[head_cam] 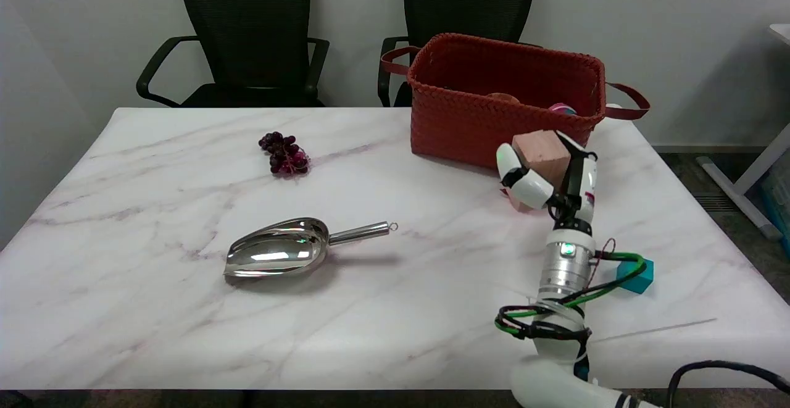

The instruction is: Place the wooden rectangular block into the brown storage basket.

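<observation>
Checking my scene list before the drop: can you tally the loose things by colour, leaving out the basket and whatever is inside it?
Wood-coloured: 1, the wooden block held by the right hand
Dark purple: 1, the grape bunch
Silver: 1, the metal scoop
Teal: 1, the small block partly hidden behind the arm
Pink: 1, the object partly hidden behind the gripper
Total: 5

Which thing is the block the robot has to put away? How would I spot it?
Find the big red-brown woven basket at the table's far side. Just in front of it, the robot's right hand holds the wooden block: pale pinkish-tan with flat square faces, unlike the teal block nearer the camera.
</observation>
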Robot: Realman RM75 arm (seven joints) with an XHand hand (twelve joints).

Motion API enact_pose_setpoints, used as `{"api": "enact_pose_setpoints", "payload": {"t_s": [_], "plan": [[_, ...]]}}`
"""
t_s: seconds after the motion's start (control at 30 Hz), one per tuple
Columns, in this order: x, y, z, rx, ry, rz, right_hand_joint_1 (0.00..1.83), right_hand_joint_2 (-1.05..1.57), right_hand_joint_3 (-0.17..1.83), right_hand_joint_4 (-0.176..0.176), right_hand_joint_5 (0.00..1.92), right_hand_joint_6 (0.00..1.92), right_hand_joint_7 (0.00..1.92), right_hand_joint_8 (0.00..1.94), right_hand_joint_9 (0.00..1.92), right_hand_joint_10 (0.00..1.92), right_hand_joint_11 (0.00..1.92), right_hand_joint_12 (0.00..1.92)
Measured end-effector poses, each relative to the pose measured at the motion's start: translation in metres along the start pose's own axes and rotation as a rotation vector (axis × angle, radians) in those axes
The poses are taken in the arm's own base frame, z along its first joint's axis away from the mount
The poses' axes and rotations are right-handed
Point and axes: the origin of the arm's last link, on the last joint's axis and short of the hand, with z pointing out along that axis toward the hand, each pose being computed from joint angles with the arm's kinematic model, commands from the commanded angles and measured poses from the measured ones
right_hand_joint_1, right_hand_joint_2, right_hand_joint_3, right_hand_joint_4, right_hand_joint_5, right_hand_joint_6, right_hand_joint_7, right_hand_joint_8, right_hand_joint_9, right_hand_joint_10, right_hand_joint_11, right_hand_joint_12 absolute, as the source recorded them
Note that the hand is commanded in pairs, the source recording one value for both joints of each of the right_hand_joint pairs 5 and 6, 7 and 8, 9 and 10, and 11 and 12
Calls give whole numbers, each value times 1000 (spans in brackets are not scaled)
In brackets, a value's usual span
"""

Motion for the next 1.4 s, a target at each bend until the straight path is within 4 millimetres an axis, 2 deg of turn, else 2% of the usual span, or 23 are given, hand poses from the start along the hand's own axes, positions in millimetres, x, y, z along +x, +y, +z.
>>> {"api": "enact_pose_setpoints", "payload": {"t_s": [0.33,1.07,1.4], "plan": [[-8,-18,37,80,-22,21,1146,926,886,0,1353,1353,1446,1446,1293,1293,1175,1175],[-31,-70,151,225,-105,-5,1183,725,1005,0,1283,1283,1405,1405,1254,1254,1082,1082],[-44,-76,202,237,-155,-128,1191,667,1052,0,1275,1275,1387,1387,1240,1240,1037,1037]]}}
